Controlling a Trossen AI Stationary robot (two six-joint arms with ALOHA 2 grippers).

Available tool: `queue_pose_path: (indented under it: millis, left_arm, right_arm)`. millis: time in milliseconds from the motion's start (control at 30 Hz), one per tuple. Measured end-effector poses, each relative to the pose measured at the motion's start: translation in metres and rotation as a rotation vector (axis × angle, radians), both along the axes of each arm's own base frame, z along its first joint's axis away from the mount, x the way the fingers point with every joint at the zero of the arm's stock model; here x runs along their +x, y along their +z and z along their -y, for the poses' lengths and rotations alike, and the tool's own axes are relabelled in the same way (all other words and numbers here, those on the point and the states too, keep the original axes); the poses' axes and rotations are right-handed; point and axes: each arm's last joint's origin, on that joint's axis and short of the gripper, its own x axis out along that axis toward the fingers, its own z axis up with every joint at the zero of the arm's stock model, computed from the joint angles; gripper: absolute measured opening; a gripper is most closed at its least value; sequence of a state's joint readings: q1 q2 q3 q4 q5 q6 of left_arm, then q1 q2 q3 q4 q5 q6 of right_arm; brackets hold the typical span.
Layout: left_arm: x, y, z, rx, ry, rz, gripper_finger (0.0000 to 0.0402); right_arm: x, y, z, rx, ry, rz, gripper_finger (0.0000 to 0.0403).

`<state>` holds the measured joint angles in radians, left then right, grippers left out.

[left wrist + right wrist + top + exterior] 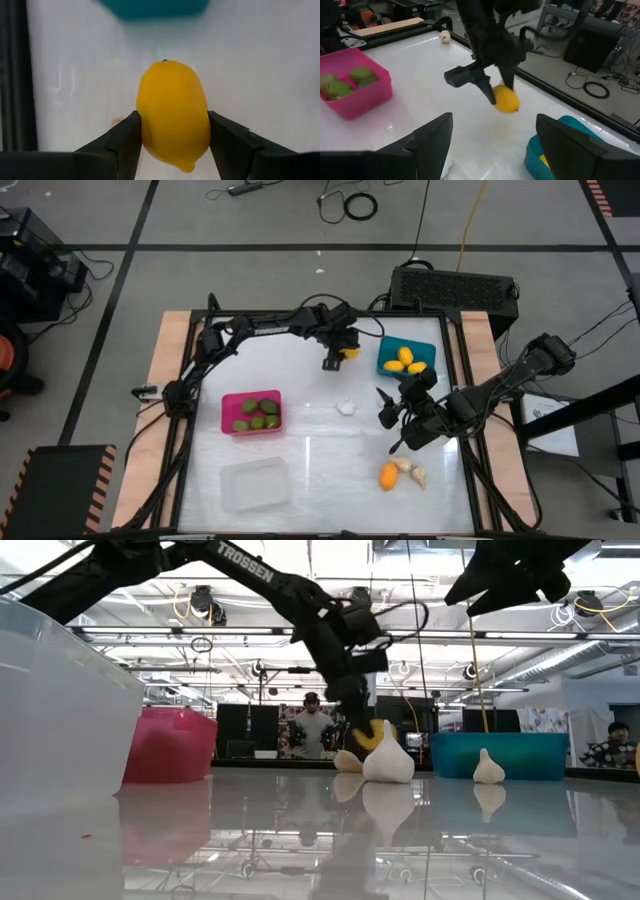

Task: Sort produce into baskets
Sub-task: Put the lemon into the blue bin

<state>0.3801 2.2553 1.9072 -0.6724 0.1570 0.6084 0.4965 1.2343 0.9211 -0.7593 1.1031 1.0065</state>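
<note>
Grey concrete floor (250,230) crossed by dark tape lines, loose black cables (350,202) coiled on it; black ribbed equipment box (455,288) behind white glossy worktop (310,460) with pale wooden edging; open ceiling with long strip lights (300,632), person (312,728) standing far back
</note>
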Motion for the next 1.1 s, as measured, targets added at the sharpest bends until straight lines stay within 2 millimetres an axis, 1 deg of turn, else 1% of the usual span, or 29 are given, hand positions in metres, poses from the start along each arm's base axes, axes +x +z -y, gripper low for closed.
queue_pose_path:
  millis: [100, 267, 467, 633, 733, 967, 1100]
  left_arm:
    - [0.005, 0.008, 0.006, -0.014, -0.036, 0.069, 0.0205]
    - [0.02, 0.016, 0.022, -0.059, -0.141, 0.212, 0.0205]
    - [0.036, 0.022, 0.038, -0.02, -0.199, 0.346, 0.0205]
    - [0.045, 0.027, 0.044, 0.016, -0.22, 0.442, 0.0205]
    - [0.051, 0.026, 0.045, 0.018, -0.21, 0.5, 0.0205]
    - [0.067, 0.001, 0.041, -0.038, -0.133, 0.59, 0.0206]
    - [0.07, -0.003, 0.043, 0.005, -0.132, 0.611, 0.0219]
  right_arm:
    - [0.0, 0.0, 0.0, -0.001, 0.0, 0.0, 0.0279]
    - [0.0, 0.0, 0.0, -0.002, 0.0, -0.001, 0.0279]
    - [0.0, 0.0, 0.0, -0.003, 0.0, -0.002, 0.0279]
    - [0.0, 0.0, 0.0, -0.004, 0.0, -0.004, 0.0279]
    - [0.0, 0.0, 0.0, -0.002, -0.001, -0.003, 0.0279]
    - [0.0, 0.0, 0.0, 0.001, -0.001, 0.001, 0.0279]
    - [0.0, 0.0, 0.0, 0.002, -0.001, 0.002, 0.0279]
